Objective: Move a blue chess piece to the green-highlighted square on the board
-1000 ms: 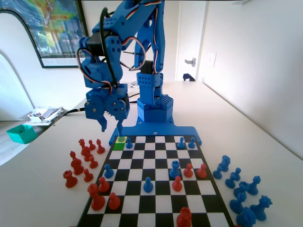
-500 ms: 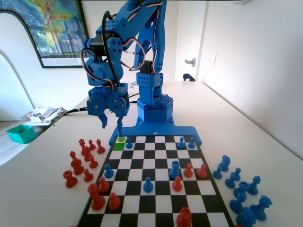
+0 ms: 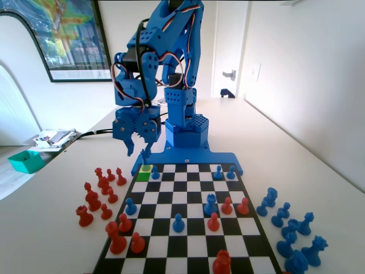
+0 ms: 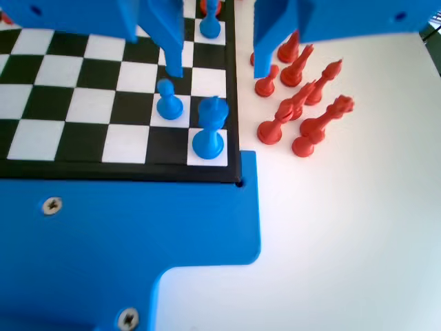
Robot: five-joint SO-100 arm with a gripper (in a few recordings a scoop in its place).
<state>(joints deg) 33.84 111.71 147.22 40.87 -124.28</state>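
Blue chess piece is parked on the square right beside the green-highlighted square, far row of the board by the arm's base. Gripper hangs above that corner, jaws apart, holding nothing, probably lining up a grab. White worktop, bright room, framed picture behind.

White table with the board, loose red pieces (left, fixed view), blue pieces right.
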